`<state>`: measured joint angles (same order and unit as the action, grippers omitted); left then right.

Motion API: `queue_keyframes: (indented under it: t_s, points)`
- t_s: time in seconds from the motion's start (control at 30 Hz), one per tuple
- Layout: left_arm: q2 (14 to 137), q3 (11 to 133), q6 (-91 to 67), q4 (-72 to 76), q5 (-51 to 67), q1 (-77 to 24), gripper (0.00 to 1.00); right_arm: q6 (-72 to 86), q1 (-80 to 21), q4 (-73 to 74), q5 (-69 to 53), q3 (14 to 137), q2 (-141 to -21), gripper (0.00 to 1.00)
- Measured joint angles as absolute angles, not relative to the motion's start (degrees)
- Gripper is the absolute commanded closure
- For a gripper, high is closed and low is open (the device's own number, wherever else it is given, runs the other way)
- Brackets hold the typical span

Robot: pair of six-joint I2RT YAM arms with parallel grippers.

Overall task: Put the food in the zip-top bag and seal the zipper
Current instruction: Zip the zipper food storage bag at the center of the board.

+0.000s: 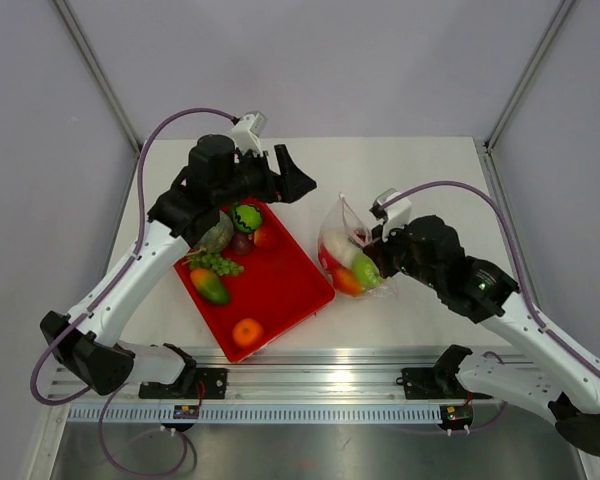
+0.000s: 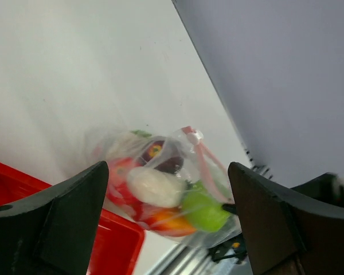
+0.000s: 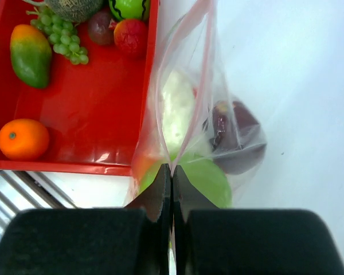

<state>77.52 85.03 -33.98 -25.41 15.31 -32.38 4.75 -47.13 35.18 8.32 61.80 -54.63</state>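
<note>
Seven pieces of food (image 1: 246, 332) lie on the red tray (image 1: 280, 290), near our left gripper (image 2: 167, 169), which hangs spread wide and empty. Just right of the tray, the zip-top bag (image 1: 345, 250) holds several more. Our right gripper (image 3: 172, 177) is pinched tight on the zipper (image 3: 206, 63), and the mouth looks unsealed. We judge filling about half done. Everything sits on a white table (image 1: 410, 170) between pale grey walls (image 1: 330, 60).

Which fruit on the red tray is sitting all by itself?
The orange, alone at the front corner of the tray; the grapes and mango huddle farther back.
</note>
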Motion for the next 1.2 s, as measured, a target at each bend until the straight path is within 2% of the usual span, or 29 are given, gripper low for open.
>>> queue_keyframes:
  t_s: [0.13,0.17,0.33,0.5,0.57,0.63,0.73,1.2]
  points:
    - [73.67,78.54,-21.21,-20.25,19.57,-32.03,0.13,-2.48,-39.9,33.06,1.23,59.11,-48.95,1.0]
    - [72.75,76.4,-17.74,-18.79,20.97,-31.94,0.17,-3.66,-37.71,32.4,-0.75,59.13,-48.8,1.0]
    - [71.48,70.78,-3.53,-16.27,29.76,-31.68,0.14,-8.91,-32.71,31.59,-10.33,59.96,-51.62,1.0]
    - [72.27,71.13,7.55,-18.74,48.01,-29.76,0.14,-12.47,-31.48,31.11,-17.47,60.4,-53.43,1.0]
    - [74.56,73.41,8.78,-19.46,54.3,-27.92,0.17,-13.41,-31.44,31.16,-19.59,60.4,-53.32,1.0]
    - [77.71,75.46,9.43,-19.33,60.51,-25.39,0.25,-14.13,-31.4,31.42,-21.12,60.4,-53.32,1.0]
    - [81.32,75.75,10.37,-19.66,66.85,-22.61,0.27,-15.25,-31.31,32.42,-22.96,60.4,-53.32,1.0]
    - [83.77,75.61,11.62,-14.9,70.96,-23.79,0.26,-17.04,-31.16,34.2,-27.44,60.4,-53.6,1.0]
